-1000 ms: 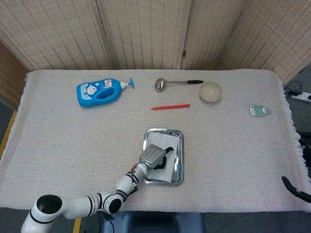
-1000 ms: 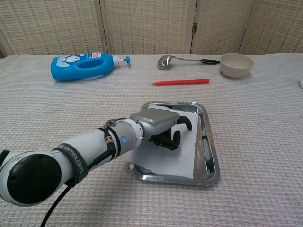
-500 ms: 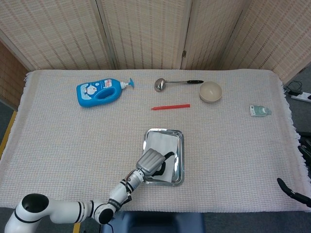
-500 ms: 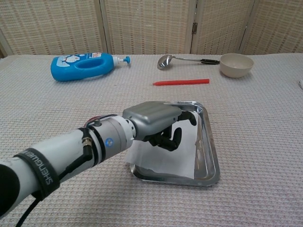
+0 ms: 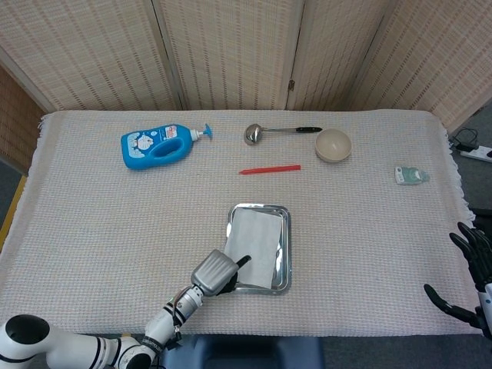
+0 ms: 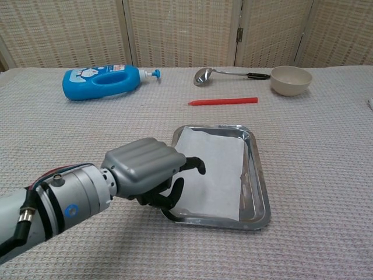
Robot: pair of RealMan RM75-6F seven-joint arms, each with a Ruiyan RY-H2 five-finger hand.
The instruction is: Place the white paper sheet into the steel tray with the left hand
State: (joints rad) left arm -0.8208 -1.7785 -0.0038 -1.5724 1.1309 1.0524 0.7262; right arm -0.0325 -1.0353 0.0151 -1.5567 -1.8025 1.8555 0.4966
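Lifting clear is probably safest, since the white paper sheet is being left in the steel tray by the released, empty left robot hand.

The left arm reaches in from the lower left, its left hand back-up and holding nothing, dark fingers loosely curled and apart. The right hand shows at the lower right edge of the head view, fingers spread, holding nothing.
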